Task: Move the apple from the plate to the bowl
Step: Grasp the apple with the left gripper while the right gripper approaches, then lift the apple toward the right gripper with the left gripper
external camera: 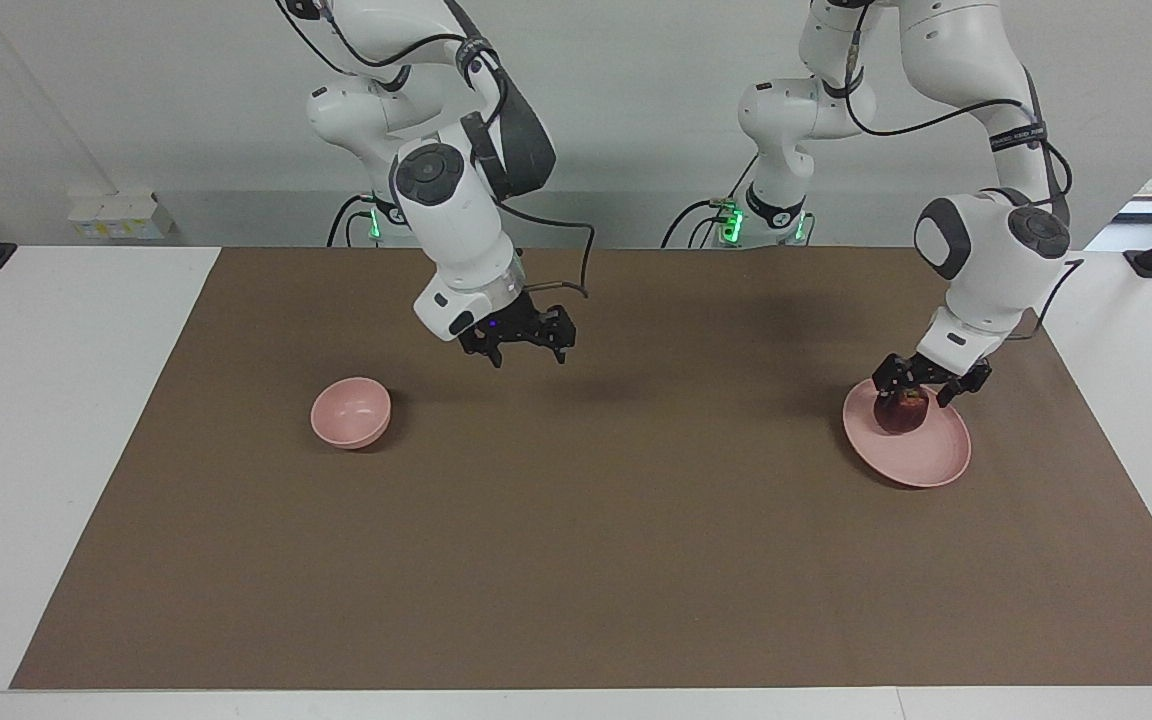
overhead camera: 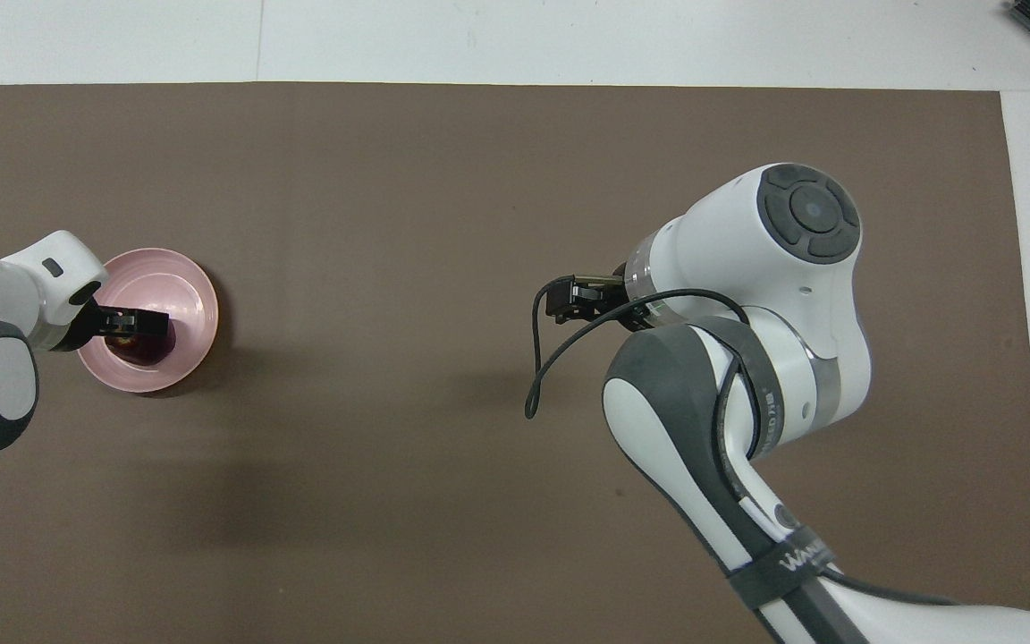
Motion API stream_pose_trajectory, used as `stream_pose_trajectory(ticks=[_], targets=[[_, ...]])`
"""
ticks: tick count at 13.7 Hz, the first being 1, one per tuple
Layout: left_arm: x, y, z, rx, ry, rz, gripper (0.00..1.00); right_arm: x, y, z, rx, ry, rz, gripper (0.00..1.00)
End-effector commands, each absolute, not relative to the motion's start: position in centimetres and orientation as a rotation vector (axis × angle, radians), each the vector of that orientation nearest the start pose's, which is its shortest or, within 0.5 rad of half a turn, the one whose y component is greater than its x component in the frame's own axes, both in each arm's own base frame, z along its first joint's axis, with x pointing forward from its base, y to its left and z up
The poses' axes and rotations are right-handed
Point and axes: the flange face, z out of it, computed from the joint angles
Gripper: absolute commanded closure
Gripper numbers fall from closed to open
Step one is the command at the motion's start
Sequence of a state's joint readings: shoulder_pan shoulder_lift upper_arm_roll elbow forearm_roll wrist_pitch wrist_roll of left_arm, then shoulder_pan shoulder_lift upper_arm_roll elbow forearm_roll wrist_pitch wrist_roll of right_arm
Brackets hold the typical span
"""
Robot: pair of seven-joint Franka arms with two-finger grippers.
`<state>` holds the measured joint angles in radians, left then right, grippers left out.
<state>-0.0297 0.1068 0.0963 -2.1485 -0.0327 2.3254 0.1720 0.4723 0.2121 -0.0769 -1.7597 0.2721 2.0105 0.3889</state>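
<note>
now the left gripper (external camera: 914, 384) straddles the apple (external camera: 902, 412) on the plate (external camera: 921, 455), fingers wide; close squarely before lifting toward the bowl (external camera: 350, 411). the right gripper (external camera: 526, 345) moves in toward the middle, fingers wide.

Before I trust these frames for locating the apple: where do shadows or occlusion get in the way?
Facing view: soft shadows fall on the brown mat under both arms; the apple on the plate shows, its top covered by the left pincer. Overhead view: that pincer hides most of the apple, and the right arm blocks the bowl. No glare in either.
</note>
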Motion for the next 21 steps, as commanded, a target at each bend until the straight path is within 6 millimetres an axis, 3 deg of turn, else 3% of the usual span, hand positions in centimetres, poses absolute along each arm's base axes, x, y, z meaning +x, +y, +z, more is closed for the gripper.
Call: stream_pose_trajectory(ticks=[1, 3, 5, 8, 12, 14, 17, 21], targets=[[55.3, 4.0, 35.6, -3.146, 0.143, -0.140, 0.06, 56.1, 26.5, 43.8, -2.874, 0.196, 0.101, 0.00], [55.3, 4.0, 35.5, -3.146, 0.143, -0.137, 0.24, 56.1, 26.8, 43.8, -2.846, 0.230, 0.110, 0.00], [55.4, 4.0, 35.7, -3.146, 0.141, -0.142, 0.58, 56.0, 27.0, 43.7, -2.838, 0.258, 0.116, 0.00], [55.9, 4.2, 36.3, -3.145, 0.132, -0.147, 0.96, 55.7, 27.9, 42.4, -2.841, 0.266, 0.113, 0.00], [56.5, 4.2, 38.8, -3.148, 0.137, -0.152, 1.00, 56.0, 28.5, 42.9, -2.728, 0.406, 0.160, 0.00], [56.8, 3.6, 41.3, -3.164, 0.145, -0.131, 1.00, 56.5, 28.9, 43.2, -2.610, 0.531, 0.167, 0.00], [57.7, 1.9, 44.6, -3.300, 0.068, -0.116, 1.00, 56.9, 30.3, 43.8, -2.395, 0.750, 0.194, 0.00], [58.0, -2.1, 45.3, -3.343, 0.141, -0.146, 1.00, 57.7, 31.5, 45.1, -2.092, 1.072, 0.299, 0.00]])
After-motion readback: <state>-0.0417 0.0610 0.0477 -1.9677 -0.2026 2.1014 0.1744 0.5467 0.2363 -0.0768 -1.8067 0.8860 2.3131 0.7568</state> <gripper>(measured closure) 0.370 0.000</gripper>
